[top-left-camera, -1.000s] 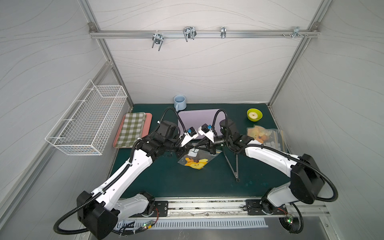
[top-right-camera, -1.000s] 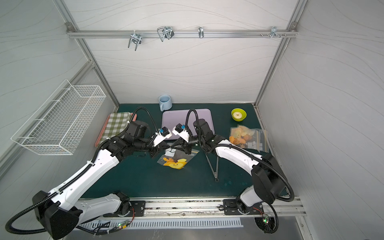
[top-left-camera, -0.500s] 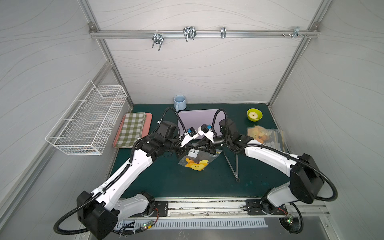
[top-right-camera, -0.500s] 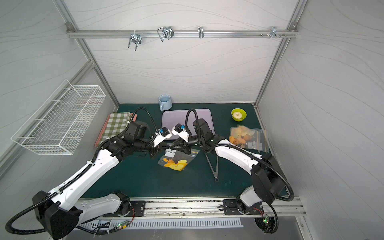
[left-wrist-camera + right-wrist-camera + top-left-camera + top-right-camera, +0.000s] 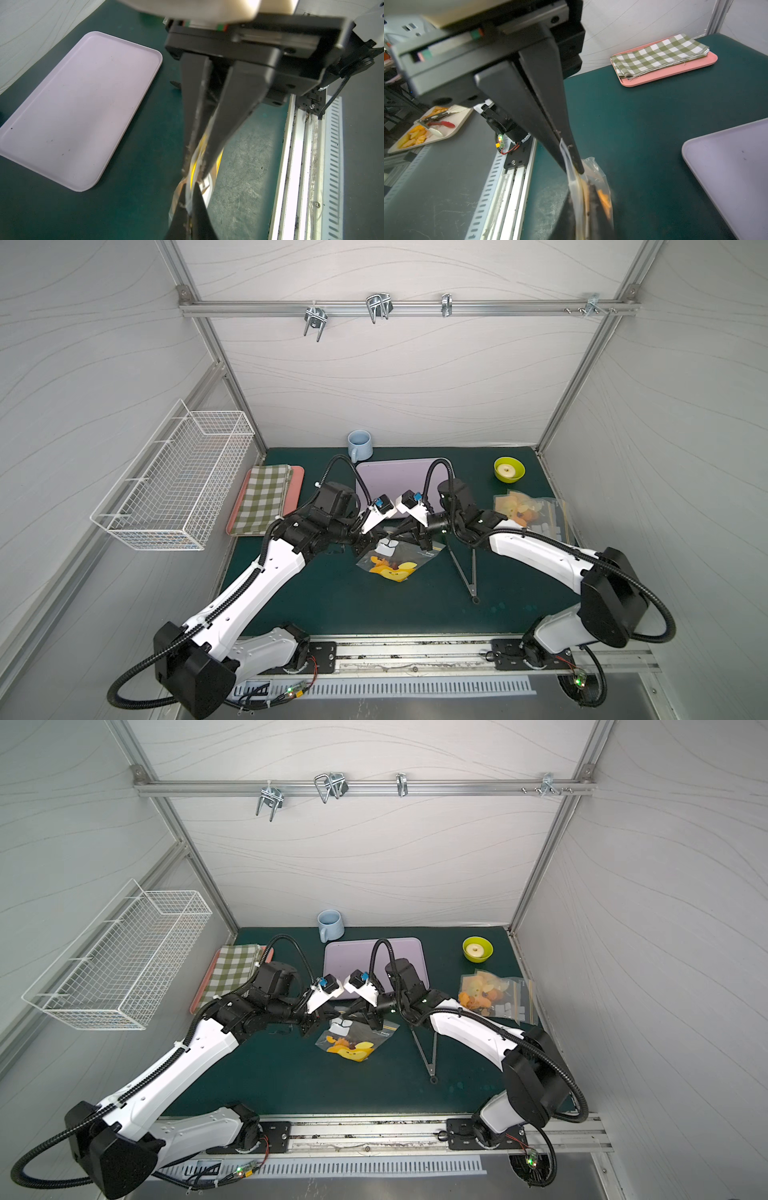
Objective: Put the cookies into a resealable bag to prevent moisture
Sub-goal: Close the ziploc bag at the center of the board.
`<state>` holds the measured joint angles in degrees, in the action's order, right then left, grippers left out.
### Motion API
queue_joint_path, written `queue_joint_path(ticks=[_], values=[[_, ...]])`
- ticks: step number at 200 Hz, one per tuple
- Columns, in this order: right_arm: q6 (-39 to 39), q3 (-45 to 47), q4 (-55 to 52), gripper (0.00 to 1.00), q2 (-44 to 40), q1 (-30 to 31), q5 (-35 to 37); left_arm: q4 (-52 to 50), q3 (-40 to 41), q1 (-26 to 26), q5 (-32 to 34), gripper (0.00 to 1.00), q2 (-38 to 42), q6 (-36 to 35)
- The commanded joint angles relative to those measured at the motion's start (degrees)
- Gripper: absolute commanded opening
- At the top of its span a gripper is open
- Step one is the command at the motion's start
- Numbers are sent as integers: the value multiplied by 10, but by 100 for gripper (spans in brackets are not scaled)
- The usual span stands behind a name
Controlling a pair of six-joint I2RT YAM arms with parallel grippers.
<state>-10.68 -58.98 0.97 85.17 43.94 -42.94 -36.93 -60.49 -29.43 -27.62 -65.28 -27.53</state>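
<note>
A clear resealable bag with a yellow print hangs over mid-mat. Its top edge is held between both grippers, and its lower part hangs above the mat. No cookies show inside it. My left gripper is shut on the bag's edge from the left. My right gripper pinches the same edge from the right. More clear bags lie at the right.
Black tongs lie just right of the bag. Behind the grippers is a lilac tray, with a blue mug and a green bowl at the back. A checked cloth on a pink tray lies left, below a wire basket.
</note>
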Motion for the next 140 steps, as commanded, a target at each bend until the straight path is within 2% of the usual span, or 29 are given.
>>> queue_joint_path(ticks=[1, 12, 19, 24, 28, 38, 47, 55, 60, 64, 72, 79, 82, 91, 95, 99, 106, 109, 119, 127, 131, 136, 140], values=[[-11, 13, -11, 0, -22, -5, 8, 22, -7, -2, -7, 0, 11, -17], [-12, 17, -14, 0, -27, -9, 8, 22, -7, -1, -6, 0, 11, -17], [-12, 19, -15, 18, -29, -12, 8, 22, -7, -2, -7, 0, 12, -17], [-10, 23, -14, 22, -33, -14, 8, 22, -7, -1, -6, 0, 12, -17], [-9, 26, -12, 20, -35, -15, 10, 22, -7, -2, -6, 0, 13, -17], [-9, 30, -15, 0, -40, -20, 11, 22, -7, -2, -5, 0, 14, -18], [-10, 33, -18, 0, -44, -23, 12, 22, -7, -2, -5, 0, 13, -17], [-10, 38, -19, 20, -47, -27, 12, 22, -7, -1, -4, 0, 13, -17], [-8, 42, -17, 25, -50, -29, 12, 22, -7, -1, -4, 0, 14, -17], [-8, 46, -16, 23, -53, -30, 13, 22, -7, -2, -4, 0, 14, -17], [-7, 50, -18, 6, -57, -32, 14, 22, -7, -1, -4, 0, 14, -17], [-7, 54, -20, 2, -60, -34, 15, 22, -7, -2, -4, 0, 14, -17], [-8, 55, -21, 2, -62, -35, 15, 22, -7, -2, -4, 0, 14, -17], [-8, 60, -22, 22, -66, -38, 15, 22, -7, -1, -4, 0, 14, -17], [-7, 63, -21, 25, -68, -38, 14, 22, -7, -2, -4, 0, 14, -17], [-6, 66, -21, 23, -70, -39, 15, 22, -7, -1, -4, 0, 14, -17], [-6, 70, -23, 4, -74, -40, 18, 23, -7, -1, -4, 0, 14, -17], [-6, 71, -24, 0, -75, -41, 19, 23, -7, -2, -4, 0, 14, -17], [-7, 77, -27, 0, -79, -43, 20, 23, -7, -1, -3, 0, 15, -17], [-6, 82, -26, 21, -83, -44, 21, 23, -6, -1, -3, 0, 16, -17], [-5, 85, -24, 26, -86, -45, 21, 23, -6, -1, -2, 0, 17, -17], [-3, 91, -22, 24, -88, -47, 22, 23, -6, -1, -3, 0, 16, -17], [-2, 93, -22, 12, -90, -48, 23, 23, -6, -2, -3, 0, 16, -17]])
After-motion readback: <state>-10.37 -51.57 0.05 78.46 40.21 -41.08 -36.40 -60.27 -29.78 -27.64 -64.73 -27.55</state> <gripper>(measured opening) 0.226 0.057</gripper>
